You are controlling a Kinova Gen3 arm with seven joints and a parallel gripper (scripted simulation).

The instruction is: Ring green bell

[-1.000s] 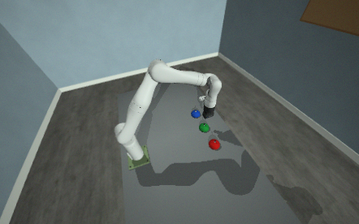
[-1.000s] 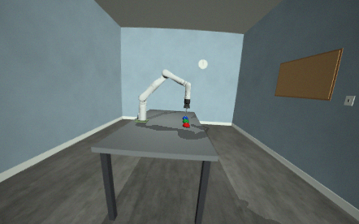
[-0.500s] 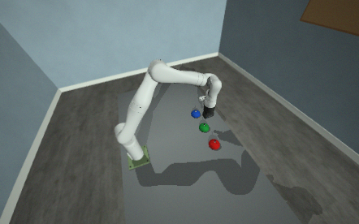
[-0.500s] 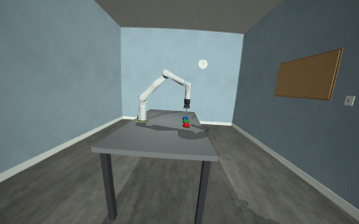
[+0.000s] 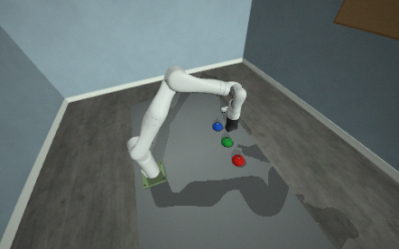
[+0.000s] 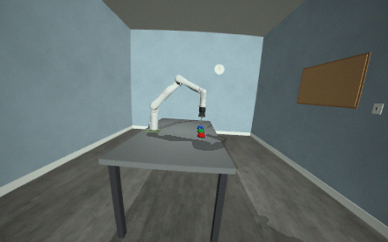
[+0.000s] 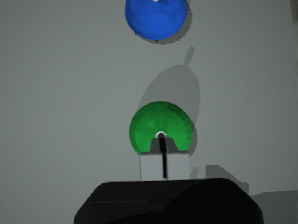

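The green bell sits on the grey table between a blue bell and a red bell. In the wrist view the green bell lies just beyond my fingers, and the blue bell lies farther off. My gripper is shut with nothing between the fingers. The fingertips line up over the green bell's button. In the top and exterior views the gripper hangs above the bells, clear of them. The green bell also shows small in the exterior view.
My arm's base stands on a green plate at the table's left side. The table's far right edge lies just beyond the row of bells. The red bell is nearest the front.
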